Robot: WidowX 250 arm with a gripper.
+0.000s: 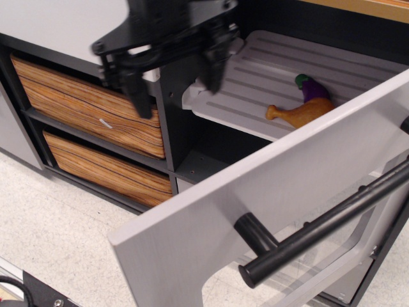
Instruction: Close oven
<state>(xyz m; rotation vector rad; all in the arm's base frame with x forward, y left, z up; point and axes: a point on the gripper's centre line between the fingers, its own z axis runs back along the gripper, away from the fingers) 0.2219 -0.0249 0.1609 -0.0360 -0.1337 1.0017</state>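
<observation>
The oven (211,144) stands open, with a black cavity and a white ribbed tray (281,67) slid partly out. Its large brushed-grey door (255,198) hangs open toward me at the lower right, with a clear window and a thick black bar handle (319,224). My gripper (174,83) is open and empty, blurred by motion. It hangs at the top centre, over the tray's left edge and the black divider, well above and to the left of the door.
A toy drumstick (300,114) and a purple eggplant (311,87) lie on the tray. Two wood-grain drawers (83,109) (108,169) sit to the left of the oven. Speckled floor (57,236) lies at the lower left.
</observation>
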